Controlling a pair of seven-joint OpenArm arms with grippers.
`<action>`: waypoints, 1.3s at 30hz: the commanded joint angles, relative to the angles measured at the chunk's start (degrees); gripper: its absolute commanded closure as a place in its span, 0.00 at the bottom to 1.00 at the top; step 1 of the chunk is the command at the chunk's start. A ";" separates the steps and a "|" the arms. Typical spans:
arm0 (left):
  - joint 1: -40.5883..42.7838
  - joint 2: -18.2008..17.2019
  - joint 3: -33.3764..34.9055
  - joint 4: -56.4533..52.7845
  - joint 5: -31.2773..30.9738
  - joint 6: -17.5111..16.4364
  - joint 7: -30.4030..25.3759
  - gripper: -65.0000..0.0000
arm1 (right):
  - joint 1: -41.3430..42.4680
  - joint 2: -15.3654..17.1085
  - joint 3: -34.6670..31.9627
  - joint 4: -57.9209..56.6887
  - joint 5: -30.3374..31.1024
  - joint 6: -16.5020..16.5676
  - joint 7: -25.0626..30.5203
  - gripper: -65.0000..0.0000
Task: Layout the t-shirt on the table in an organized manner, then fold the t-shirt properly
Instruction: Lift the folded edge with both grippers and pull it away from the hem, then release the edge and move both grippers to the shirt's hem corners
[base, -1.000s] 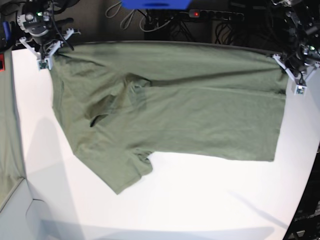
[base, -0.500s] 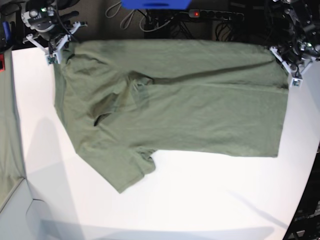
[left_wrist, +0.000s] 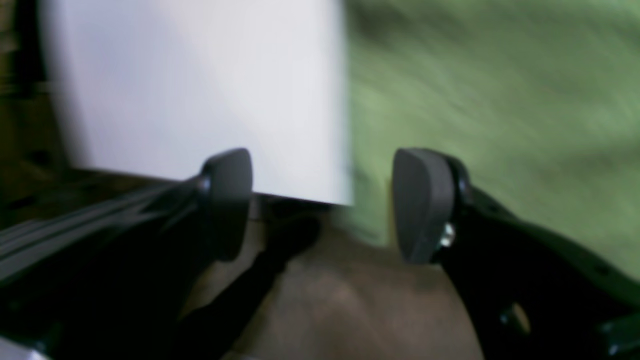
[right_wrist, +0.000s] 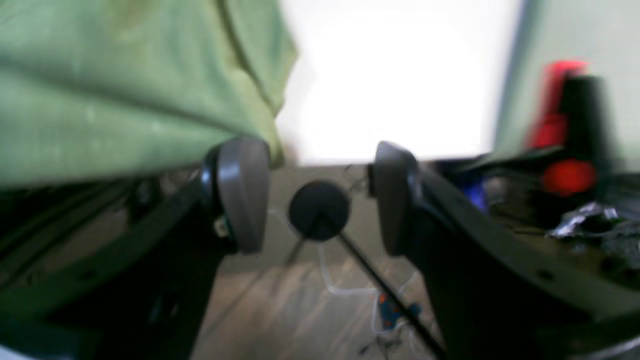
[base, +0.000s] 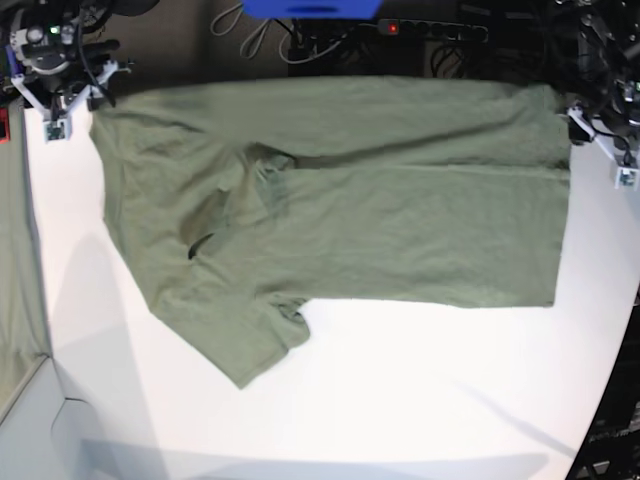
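Observation:
The olive-green t-shirt (base: 380, 220) lies spread sideways on the white table (base: 400, 400), with its far edge along the table's back edge. One sleeve (base: 250, 340) points to the front left, and a crumpled fold (base: 265, 180) sits near the collar. My right gripper (base: 70, 100) hangs open and empty just off the shirt's back left corner. In the right wrist view its fingers (right_wrist: 240, 195) are spread beside the shirt (right_wrist: 125, 90). My left gripper (base: 603, 150) is open by the back right corner. In the left wrist view it (left_wrist: 322, 205) holds nothing, with the shirt (left_wrist: 500, 100) to the right.
A blue object (base: 310, 8), a power strip (base: 430, 30) and cables lie behind the table's back edge. A red item (base: 3, 120) and a grey-green surface (base: 15, 280) sit at the left. The table's right edge curves inward towards the front.
Both grippers have let go of the shirt's back corners and moved outward, away from the shirt. The shirt's back edge now lies flat at the table's back edge.

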 joint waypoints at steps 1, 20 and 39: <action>-1.49 -1.02 -0.85 2.25 -0.09 0.14 -0.77 0.34 | -0.12 0.96 0.54 1.05 -0.17 -0.01 0.73 0.47; -21.00 -0.67 -3.22 -6.46 -0.09 0.84 -0.77 0.34 | 22.92 4.65 -7.46 -2.20 -0.17 5.09 0.55 0.47; -27.68 -0.76 6.27 -28.08 10.46 1.02 -22.66 0.34 | 59.67 8.52 -17.49 -57.23 -0.17 4.83 14.18 0.35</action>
